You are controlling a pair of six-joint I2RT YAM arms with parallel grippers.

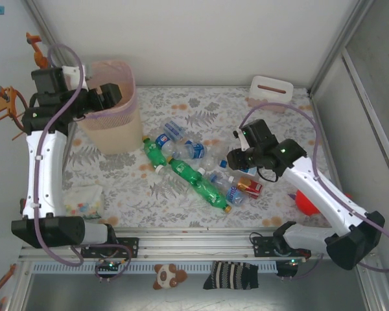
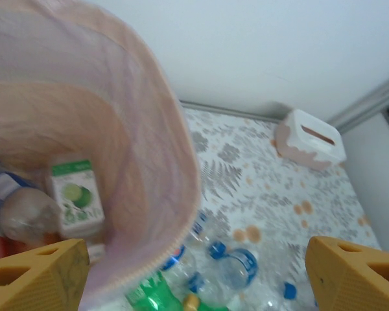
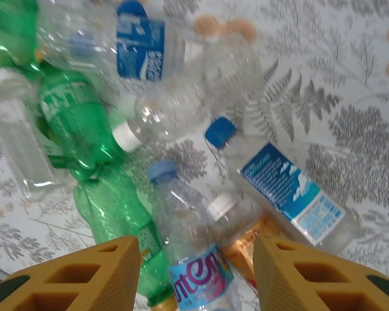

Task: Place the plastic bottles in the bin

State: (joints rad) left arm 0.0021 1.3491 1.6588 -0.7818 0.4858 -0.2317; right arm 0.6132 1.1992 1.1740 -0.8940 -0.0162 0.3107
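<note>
Stands the left arm [image 1: 35, 168] up steeply from its base, well on the near side of the bin [image 1: 113, 136], and folds it at the elbow toward that bin. Holds the left gripper [image 1: 111, 96] just above the bin's rim, orange fingers [image 2: 39, 275] spread wide. Stretches the right arm [image 1: 324, 191] low from its base, far to the right of the bin, wrist bent downward. Points the right gripper [image 3: 198, 262] down at the desk, well to the right of the bin, jaws parted with a gap between them.
</note>
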